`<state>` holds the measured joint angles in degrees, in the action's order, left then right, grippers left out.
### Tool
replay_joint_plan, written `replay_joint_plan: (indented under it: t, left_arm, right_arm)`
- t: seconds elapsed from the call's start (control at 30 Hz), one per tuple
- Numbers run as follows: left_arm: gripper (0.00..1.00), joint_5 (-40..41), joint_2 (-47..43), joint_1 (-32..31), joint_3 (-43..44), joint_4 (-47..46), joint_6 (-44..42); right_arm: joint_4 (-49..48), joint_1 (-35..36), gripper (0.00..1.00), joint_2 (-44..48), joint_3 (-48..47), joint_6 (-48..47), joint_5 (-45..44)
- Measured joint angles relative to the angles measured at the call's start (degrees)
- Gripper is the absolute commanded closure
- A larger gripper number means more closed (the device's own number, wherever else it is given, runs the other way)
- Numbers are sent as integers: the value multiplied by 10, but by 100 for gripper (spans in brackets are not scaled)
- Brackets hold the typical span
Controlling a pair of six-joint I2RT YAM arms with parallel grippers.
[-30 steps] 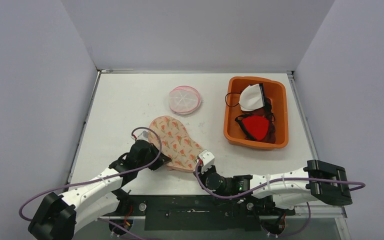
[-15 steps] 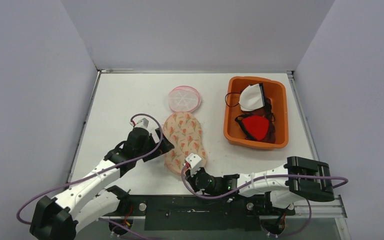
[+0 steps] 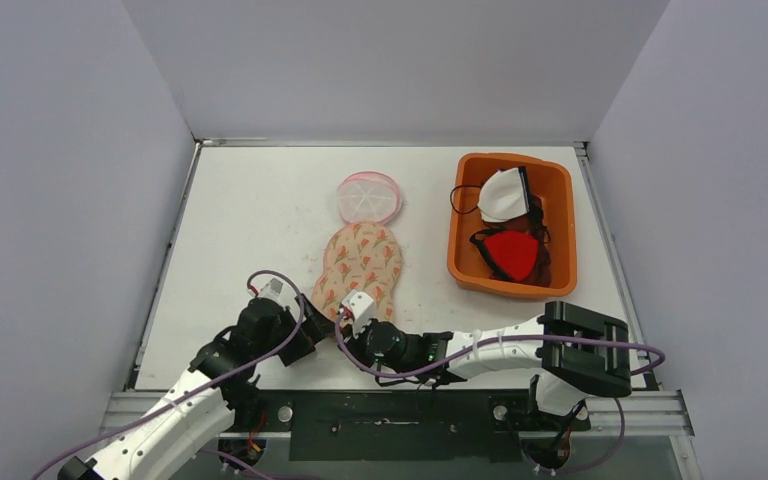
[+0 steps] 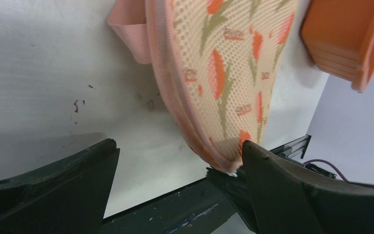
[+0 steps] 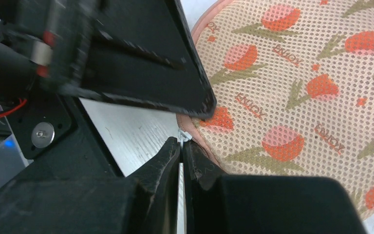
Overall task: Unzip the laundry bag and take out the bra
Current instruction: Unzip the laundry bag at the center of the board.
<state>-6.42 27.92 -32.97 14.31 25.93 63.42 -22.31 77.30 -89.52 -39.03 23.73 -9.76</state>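
White worktop [image 3: 240, 230], walled on three sides, bare to the left of the left hand [image 4: 177, 156]. Fingers there spread wide, straddling the near rim of the floral mesh laundry bag [image 3: 362, 262], gripping nothing. Just right of it, right hand [image 5: 181, 144] pinched together on the zipper pull [image 5: 183, 134]. Orange bin [image 3: 510, 288] well beyond, rightward.

The white-and-black left arm [image 3: 188, 386] and right arm [image 3: 505, 346] carry purple cables [image 3: 282, 275].
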Motion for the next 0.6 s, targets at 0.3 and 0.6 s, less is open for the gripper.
replay_joint_plan:
  t: [0.3,0.6]
  left_arm:
    - [29,-14,114,-3,-15,-95,34]
    - [83,7,140,-3,-14,-141,44]
  right_arm:
    - [-3,1,95,-14,-12,0,16]
    - [2,8,95,-13,-12,1,15]
